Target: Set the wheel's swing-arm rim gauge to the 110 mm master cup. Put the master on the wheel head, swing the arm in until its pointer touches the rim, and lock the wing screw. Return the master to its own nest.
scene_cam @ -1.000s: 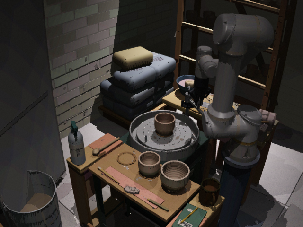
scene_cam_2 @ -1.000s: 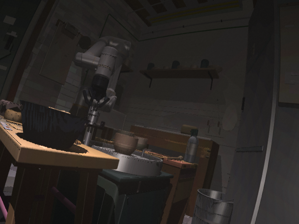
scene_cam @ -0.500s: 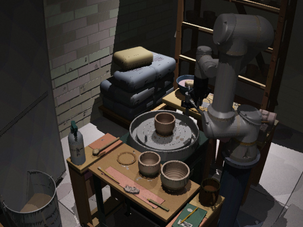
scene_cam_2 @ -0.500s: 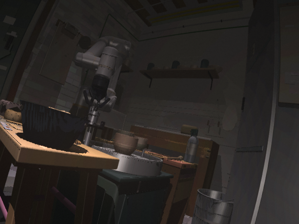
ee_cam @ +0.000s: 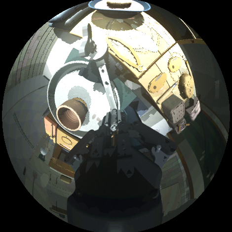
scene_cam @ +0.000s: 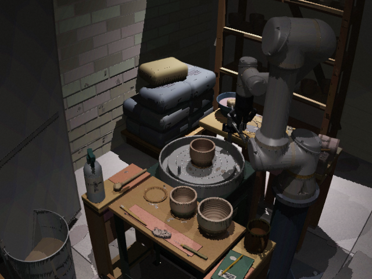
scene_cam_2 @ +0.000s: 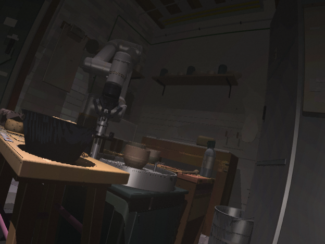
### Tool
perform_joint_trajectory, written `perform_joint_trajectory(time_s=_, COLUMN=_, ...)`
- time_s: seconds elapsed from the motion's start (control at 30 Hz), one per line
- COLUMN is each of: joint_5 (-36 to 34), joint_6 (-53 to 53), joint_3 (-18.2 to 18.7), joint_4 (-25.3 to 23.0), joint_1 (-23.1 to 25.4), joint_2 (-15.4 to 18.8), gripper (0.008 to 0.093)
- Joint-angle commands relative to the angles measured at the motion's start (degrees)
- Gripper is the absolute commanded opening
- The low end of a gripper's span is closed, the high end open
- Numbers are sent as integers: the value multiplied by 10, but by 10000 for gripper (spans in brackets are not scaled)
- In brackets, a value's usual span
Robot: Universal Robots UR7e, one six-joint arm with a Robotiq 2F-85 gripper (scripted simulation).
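Note:
The wing screw (ee_cam: 113, 121) atop the gauge post at the far right rim of the wheel pan is clamped in my gripper (scene_cam_2: 103, 121), which points straight down on it (scene_cam: 233, 127). The gauge's swing arm (ee_cam: 106, 82) reaches out from the post over the pan. A brown master cup (scene_cam: 202, 151) stands upright on the wheel head (scene_cam: 201, 163), seen from the wrist as an open mouth (ee_cam: 69, 116). Two more master cups, a smaller one (scene_cam: 183, 200) and a wider one (scene_cam: 214, 214), sit on the front table beside an empty ring nest (scene_cam: 155, 194).
Behind the wheel, stacked clay bags (scene_cam: 171, 99) lie against the brick wall and a wooden shelf rack (scene_cam: 288, 54) rises at the right. A blue bowl (scene_cam: 226, 102) sits on the side table. A spray bottle (scene_cam: 93, 178) and a steel bucket (scene_cam: 39, 244) stand at left.

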Motion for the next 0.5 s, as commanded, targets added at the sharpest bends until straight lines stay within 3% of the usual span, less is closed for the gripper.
perform_joint_trajectory(time_s=0.0, joint_5=0, joint_6=6, joint_3=-1, joint_4=0, joint_1=2, joint_2=0, gripper=80)
perform_joint_trajectory(time_s=0.47, joint_5=0, joint_6=128, joint_3=-10, joint_4=-1, joint_1=32, joint_2=10, gripper=80)
